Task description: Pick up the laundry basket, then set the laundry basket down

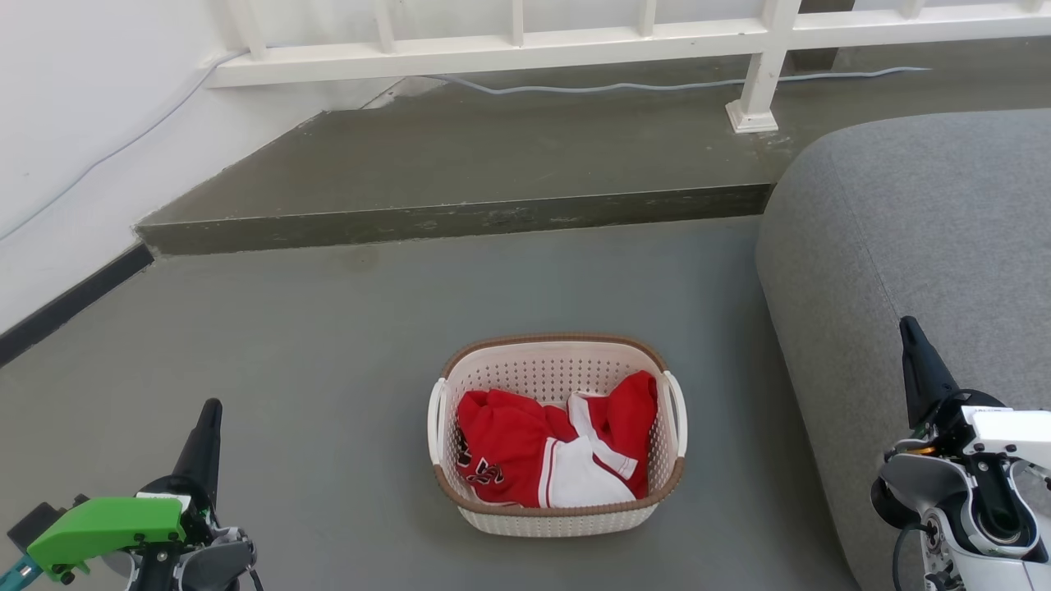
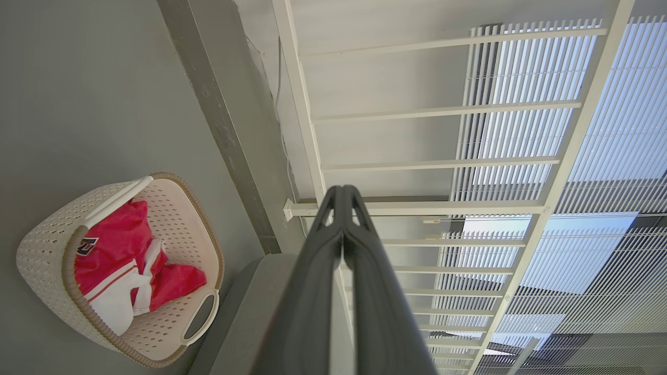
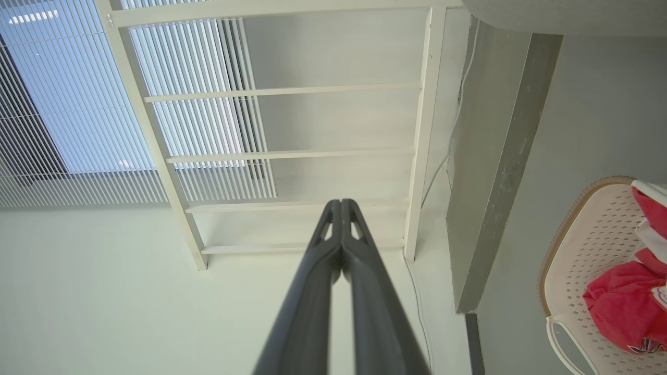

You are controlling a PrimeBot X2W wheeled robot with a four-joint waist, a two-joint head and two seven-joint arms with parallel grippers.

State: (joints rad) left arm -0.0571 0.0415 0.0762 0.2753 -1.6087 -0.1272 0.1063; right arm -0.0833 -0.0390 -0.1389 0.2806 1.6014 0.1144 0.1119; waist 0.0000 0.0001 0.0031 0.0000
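Laundry basket (image 1: 558,521), small cream-white perforated plastic with a brown woven-look rim, sits on the grey floor (image 1: 328,369) left of the grey fabric sofa (image 1: 920,230), between left gripper (image 1: 205,427) and right gripper (image 1: 915,345), both with jaws pressed together and empty, so lifting and setting down apparently both remain.

The left gripper (image 1: 208,427) has long matte-black fingers (image 2: 315,291) that taper to a slim point. Viewed close in the left wrist view, each has a small triangular cut-out near its tip. Behind the gripper sits a bright green block-shaped cover (image 1: 107,525), with a teal piece (image 1: 15,572) at its outer end, a small white label (image 1: 164,497) and a rounded grey joint shell (image 1: 215,563). The right gripper (image 1: 918,361) has the same dark tapered fingers. It is mounted on a white housing (image 1: 1014,431) with a grey rounded shell (image 1: 915,480), a black ring (image 1: 998,513), a small amber spot (image 1: 924,450) and a black cable (image 1: 899,552).
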